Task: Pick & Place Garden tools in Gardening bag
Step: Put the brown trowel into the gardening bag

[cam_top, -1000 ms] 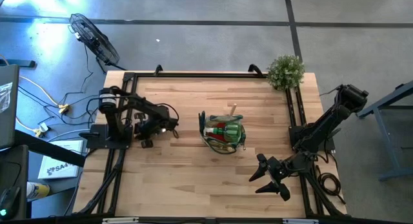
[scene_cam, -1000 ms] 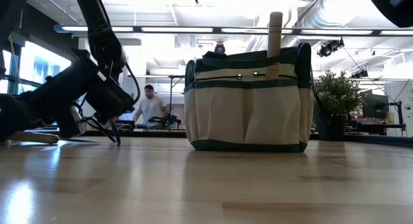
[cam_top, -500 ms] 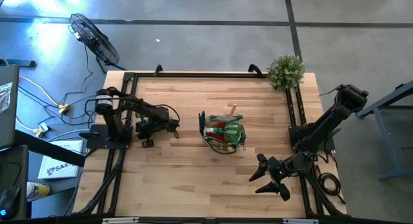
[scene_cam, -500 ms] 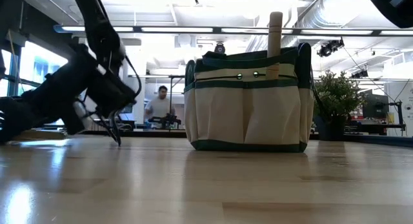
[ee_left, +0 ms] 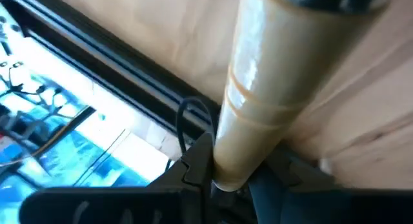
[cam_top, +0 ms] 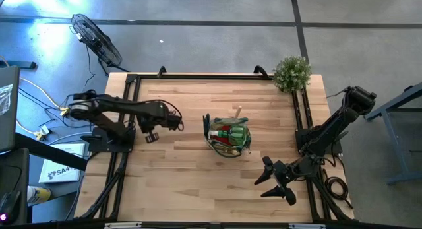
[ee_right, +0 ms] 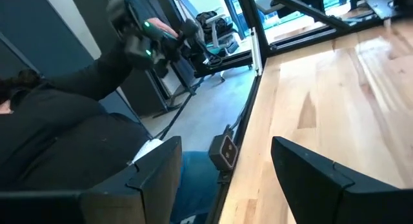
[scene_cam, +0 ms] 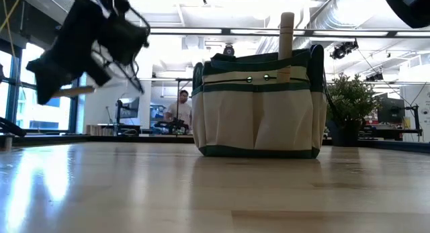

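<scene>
The gardening bag [cam_top: 227, 136], beige with dark green trim, stands mid-table on its flat bottom. Green and red tools lie inside it, and a wooden handle [scene_cam: 287, 31] sticks up out of it. My left gripper [cam_top: 151, 131] hangs above the table left of the bag, shut on a wooden-handled garden tool [ee_left: 258, 101]. In the low view this gripper [scene_cam: 87, 58] is high at the left. My right gripper [cam_top: 273, 183] waits open near the table's front right corner, with nothing between its fingers [ee_right: 155, 179]. My left gripper pinches the tool's pale wooden handle near its rounded butt end [ee_left: 226, 175] between its two fingers [ee_left: 197, 162]. The gripper slants downward. The tool is lifted clear of the table, and a piece of its handle [scene_cam: 77, 90] shows beside the gripper.
A bushy green plant [cam_top: 291, 72] stands at the far right corner. Black frame rails [cam_top: 300, 113] run along the table's left, right and far sides. Bare wood lies between my left gripper and the bag. A person [scene_cam: 180, 112] is in the room beyond.
My left gripper has risen from just above the tabletop to well above it, tipping and rolling as it went. The wooden-handled tool has come up with it and now hangs clear of the table.
</scene>
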You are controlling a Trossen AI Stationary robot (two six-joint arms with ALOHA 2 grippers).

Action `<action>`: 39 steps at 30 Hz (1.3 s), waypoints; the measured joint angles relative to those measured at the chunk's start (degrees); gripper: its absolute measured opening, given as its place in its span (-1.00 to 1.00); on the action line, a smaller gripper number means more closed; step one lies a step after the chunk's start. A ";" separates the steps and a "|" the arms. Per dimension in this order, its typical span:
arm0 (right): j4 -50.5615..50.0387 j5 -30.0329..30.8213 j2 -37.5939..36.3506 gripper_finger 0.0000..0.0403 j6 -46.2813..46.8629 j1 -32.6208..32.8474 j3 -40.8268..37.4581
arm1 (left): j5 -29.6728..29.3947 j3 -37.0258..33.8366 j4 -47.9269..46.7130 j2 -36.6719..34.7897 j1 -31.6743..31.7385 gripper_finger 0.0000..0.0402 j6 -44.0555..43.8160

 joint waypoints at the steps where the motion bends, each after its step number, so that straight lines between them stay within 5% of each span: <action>1: 0.00 0.10 0.00 0.15 -0.63 0.00 0.00 | -0.42 0.63 0.03 -1.20 0.00 -0.68 -0.93; 7: 0.02 3.12 0.00 0.15 -2.21 -0.02 0.00 | -2.04 4.42 9.62 -8.73 -3.86 -0.68 -1.67; 20: 1.62 9.04 0.00 0.15 -5.86 -0.02 0.02 | -7.38 2.53 52.57 -23.86 -19.64 -0.68 10.36; 31: 25.26 4.91 -0.02 0.15 -25.71 -0.09 0.08 | -7.05 -3.73 80.96 -22.30 -29.41 -0.68 21.14; 39: 18.86 5.01 0.48 0.15 -34.60 -4.90 4.10 | 1.64 -6.75 102.79 -18.03 -31.50 -0.68 28.45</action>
